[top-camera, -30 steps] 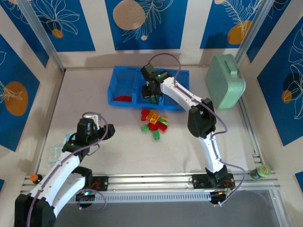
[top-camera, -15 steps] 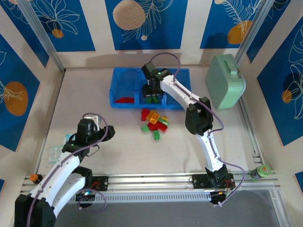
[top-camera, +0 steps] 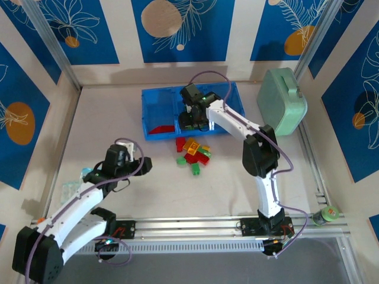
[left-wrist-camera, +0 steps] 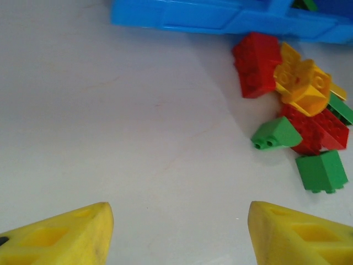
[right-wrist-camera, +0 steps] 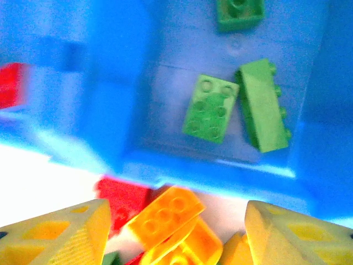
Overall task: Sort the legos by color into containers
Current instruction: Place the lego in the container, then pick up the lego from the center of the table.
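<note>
A heap of red, green and orange-yellow legos [top-camera: 193, 152] lies on the table just in front of the blue tray [top-camera: 159, 100]. In the left wrist view the heap [left-wrist-camera: 300, 105] sits at the upper right. My left gripper [top-camera: 142, 165] is open and empty, left of the heap. My right gripper [top-camera: 194, 123] is open and empty above the tray's front wall; its view looks down on three green legos [right-wrist-camera: 209, 107] in the middle compartment and an orange lego [right-wrist-camera: 162, 214] below. A red lego [top-camera: 157, 129] lies in the left compartment.
A mint green case [top-camera: 282, 102] stands at the back right beside the tray. Small pale items [top-camera: 71, 189] lie at the table's left edge near my left arm. A green-capped object [top-camera: 325, 215] sits past the right rail.
My right gripper has pulled back from the middle compartment toward the tray's front wall, leaving a green lego there. My left gripper has moved right toward the heap. The tray has shifted slightly.
</note>
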Available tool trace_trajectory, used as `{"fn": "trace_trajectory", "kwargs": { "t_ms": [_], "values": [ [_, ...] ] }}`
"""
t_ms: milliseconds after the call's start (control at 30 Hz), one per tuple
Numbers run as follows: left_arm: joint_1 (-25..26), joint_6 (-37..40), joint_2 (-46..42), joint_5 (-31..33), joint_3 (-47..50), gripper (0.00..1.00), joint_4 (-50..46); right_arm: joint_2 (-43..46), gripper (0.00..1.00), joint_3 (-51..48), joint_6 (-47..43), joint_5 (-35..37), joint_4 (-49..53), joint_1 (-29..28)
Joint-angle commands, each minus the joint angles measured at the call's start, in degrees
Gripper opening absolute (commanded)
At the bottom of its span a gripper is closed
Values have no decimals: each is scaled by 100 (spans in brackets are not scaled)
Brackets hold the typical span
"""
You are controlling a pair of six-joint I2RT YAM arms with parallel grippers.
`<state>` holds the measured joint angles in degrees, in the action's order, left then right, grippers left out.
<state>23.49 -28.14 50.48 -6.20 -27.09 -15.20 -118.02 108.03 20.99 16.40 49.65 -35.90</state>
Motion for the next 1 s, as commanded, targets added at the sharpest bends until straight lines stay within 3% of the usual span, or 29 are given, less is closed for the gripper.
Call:
{"fn": "trace_trajectory", "kwargs": {
  "t_ms": [0, 267, 567, 967],
  "values": [
    [355, 169, 342, 149, -264, 67, 338, 778, 67, -306, 36, -180, -271, -94],
    [1148, 289, 1920, 163, -974, 68, 961, 2100, 68, -1823, 403, 7, -687, 7],
    [1430, 591, 3673, -143, -2134, 68, 856, 3172, 69, -3640, 790, -192, -1203, 271],
    [1896, 608, 4805, 277, -2865, 67, 544, 3797, 69, -4818, 1040, -419, -1651, 470]
  ]
}}
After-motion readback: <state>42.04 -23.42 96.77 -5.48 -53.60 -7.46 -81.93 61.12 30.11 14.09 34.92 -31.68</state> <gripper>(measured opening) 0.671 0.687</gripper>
